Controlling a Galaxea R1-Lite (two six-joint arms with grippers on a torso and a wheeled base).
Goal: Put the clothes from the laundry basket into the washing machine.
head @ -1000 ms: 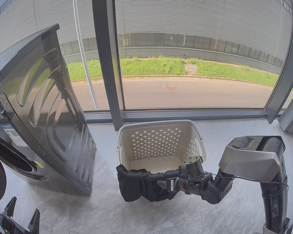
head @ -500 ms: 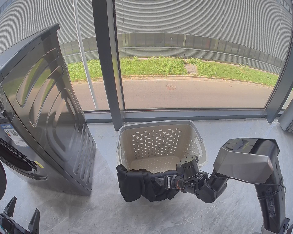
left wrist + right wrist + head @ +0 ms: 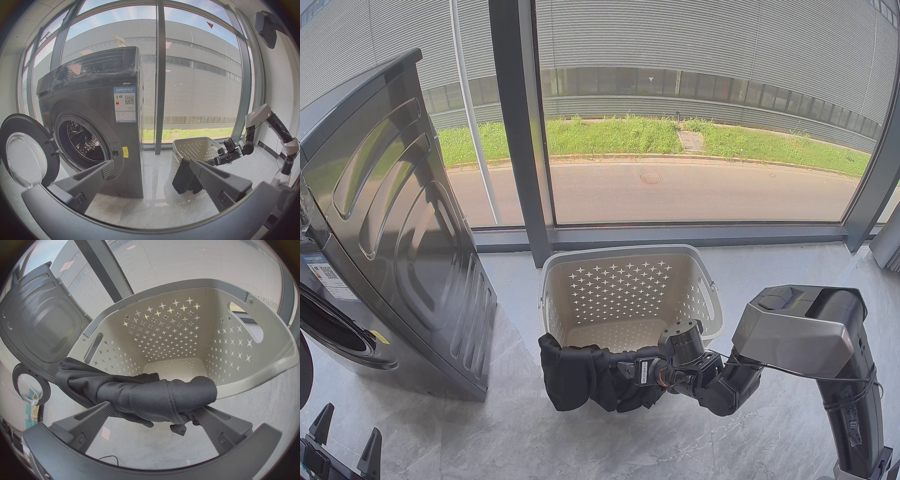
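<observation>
A black garment (image 3: 581, 378) hangs over the near rim of the white laundry basket (image 3: 625, 251), spilling down its outer side. My right gripper (image 3: 622, 375) is at that rim, open, its two fingers straddling the bunched cloth (image 3: 140, 393) in the right wrist view. The basket's inside (image 3: 175, 368) is bare. The dark grey washing machine (image 3: 394, 237) stands to the left; in the left wrist view its round door (image 3: 25, 150) is swung open and the drum (image 3: 84, 140) shows. My left gripper (image 3: 350, 422) is low at the near left, open and holding nothing.
A glass wall with a dark pillar (image 3: 519, 125) rises just behind the basket. Bare marble floor (image 3: 506, 431) lies between the basket and the washing machine. The right arm's elbow housing (image 3: 800, 325) sits to the right of the basket.
The right arm has pushed a little to the left, bringing its gripper further onto the black garment at the basket's rim. The left gripper has stayed put.
</observation>
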